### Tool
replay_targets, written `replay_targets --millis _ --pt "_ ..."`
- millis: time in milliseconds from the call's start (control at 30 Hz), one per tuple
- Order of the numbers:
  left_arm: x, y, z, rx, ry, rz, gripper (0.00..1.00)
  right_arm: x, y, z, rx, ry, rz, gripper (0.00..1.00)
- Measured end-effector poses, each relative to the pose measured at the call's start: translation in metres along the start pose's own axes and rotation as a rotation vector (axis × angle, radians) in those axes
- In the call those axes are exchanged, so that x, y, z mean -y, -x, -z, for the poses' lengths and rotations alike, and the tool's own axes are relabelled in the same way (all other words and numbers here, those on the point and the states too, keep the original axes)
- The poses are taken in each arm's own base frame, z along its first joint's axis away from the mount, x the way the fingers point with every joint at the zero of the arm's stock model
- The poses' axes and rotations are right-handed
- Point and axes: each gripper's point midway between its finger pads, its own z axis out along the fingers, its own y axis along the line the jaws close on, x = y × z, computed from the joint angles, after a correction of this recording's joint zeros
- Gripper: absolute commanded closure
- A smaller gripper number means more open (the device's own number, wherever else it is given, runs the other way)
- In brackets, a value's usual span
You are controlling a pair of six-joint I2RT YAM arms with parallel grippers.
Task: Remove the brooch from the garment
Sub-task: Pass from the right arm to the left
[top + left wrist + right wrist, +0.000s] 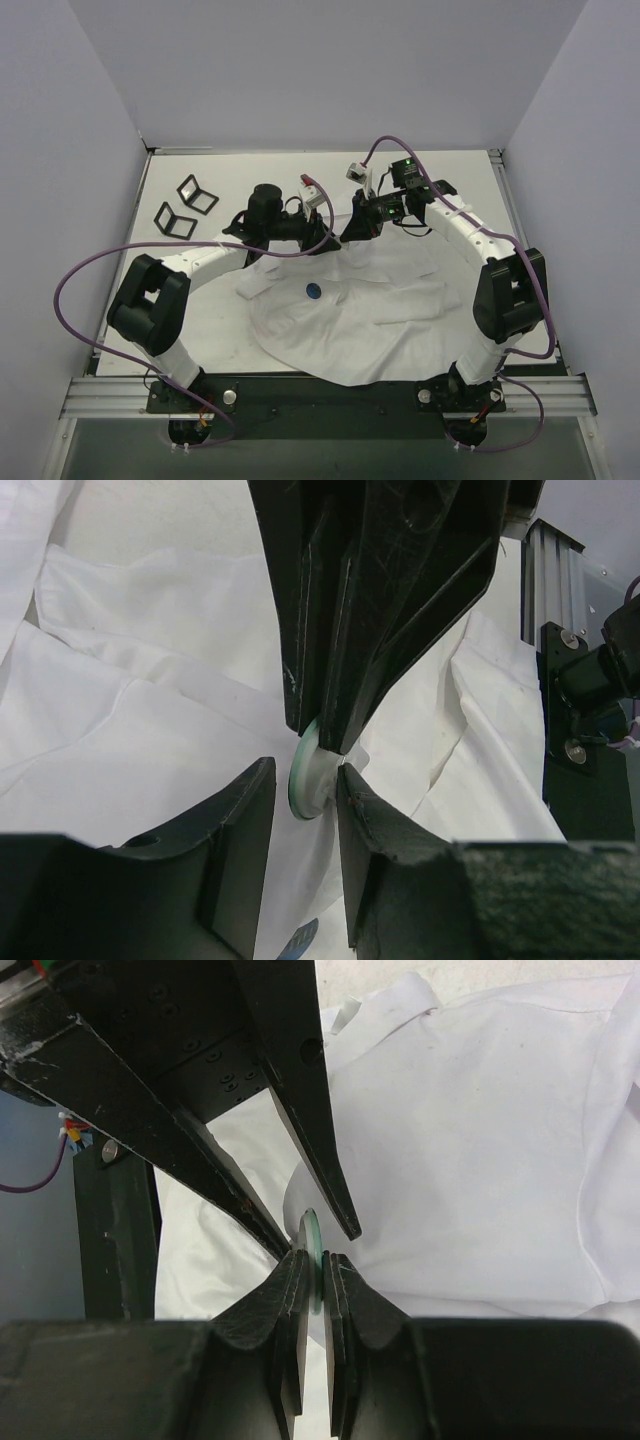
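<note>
Step in hand, est.: detaching brooch. R gripper (317, 1258) clamped on pale green disc brooch (311, 1228), at far edge of white shirt (480, 1140). L gripper (305, 770) narrowly parted, fingers straddling disc. Next prob. needs L to pin fabric, R to pull away.

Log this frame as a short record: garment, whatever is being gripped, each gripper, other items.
garment: white shirt, spread out, bunched where the grippers meet
gripped item: pale green disc, seen edge-on against the fabric
right gripper: shut on the pale green disc
left gripper: open, straddling the disc
other: blue round item on the shirt; two black square frames at far left
</note>
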Motion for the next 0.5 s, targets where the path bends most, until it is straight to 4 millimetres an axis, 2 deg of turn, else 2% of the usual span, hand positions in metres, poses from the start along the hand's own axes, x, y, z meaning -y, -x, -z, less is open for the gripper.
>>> replay_targets --millis 500 --pt "-0.0044 -0.0007 -0.0012 0.009 0.022 0.018 0.62 0.0012 0.0006 -0.0001 0.001 -0.005 0.004 1.0"
